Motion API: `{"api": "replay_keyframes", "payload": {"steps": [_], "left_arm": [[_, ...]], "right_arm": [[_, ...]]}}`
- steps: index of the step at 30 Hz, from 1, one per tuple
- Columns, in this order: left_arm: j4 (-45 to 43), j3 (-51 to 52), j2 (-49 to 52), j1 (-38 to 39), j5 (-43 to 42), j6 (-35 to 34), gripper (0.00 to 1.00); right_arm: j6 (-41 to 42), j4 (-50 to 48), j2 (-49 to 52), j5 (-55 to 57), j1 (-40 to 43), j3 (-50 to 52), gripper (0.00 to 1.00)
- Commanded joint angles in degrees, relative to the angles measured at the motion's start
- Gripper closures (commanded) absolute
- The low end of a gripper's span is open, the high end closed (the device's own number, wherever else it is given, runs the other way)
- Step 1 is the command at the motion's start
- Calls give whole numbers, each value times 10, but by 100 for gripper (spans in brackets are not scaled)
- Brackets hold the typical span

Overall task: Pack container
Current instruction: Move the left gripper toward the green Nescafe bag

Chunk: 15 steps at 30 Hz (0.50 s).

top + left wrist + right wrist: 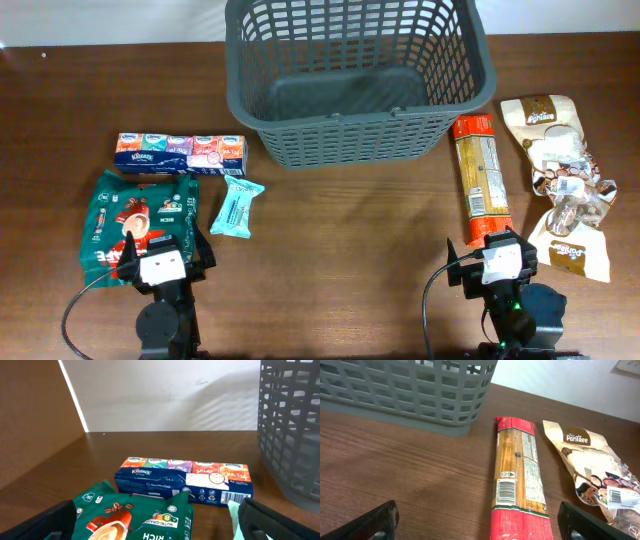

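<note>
Container, a dark grey lattice basket, stands upright at the far middle of the counter, mouth up, long axis running left to right. Its far rim is cut off at the overhead edge. Left tool and right tool gape wide, holding nothing.

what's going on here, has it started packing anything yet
Nothing is in hand yet. The left gripper and the right gripper are both open and empty at the near side of the table. The grey basket stands empty at the far side. A tissue pack, green coffee packet and teal bar lie on the left; a pasta packet and two brown snack bags on the right.
</note>
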<state>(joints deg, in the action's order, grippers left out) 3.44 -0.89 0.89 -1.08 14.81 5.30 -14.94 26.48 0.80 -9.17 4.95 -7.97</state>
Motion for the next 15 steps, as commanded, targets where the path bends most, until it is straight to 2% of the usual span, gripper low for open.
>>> {"api": "replay_keyframes", "payload": {"steps": [1,15], "left_arm": [[0,4,-5,3,-6,-1,1],[0,4,-5,3,-10,-1,1]], "right_arm": [[8,-2,-6,-7,5,4,1],[8,-2,-6,-7,5,4,1]]}}
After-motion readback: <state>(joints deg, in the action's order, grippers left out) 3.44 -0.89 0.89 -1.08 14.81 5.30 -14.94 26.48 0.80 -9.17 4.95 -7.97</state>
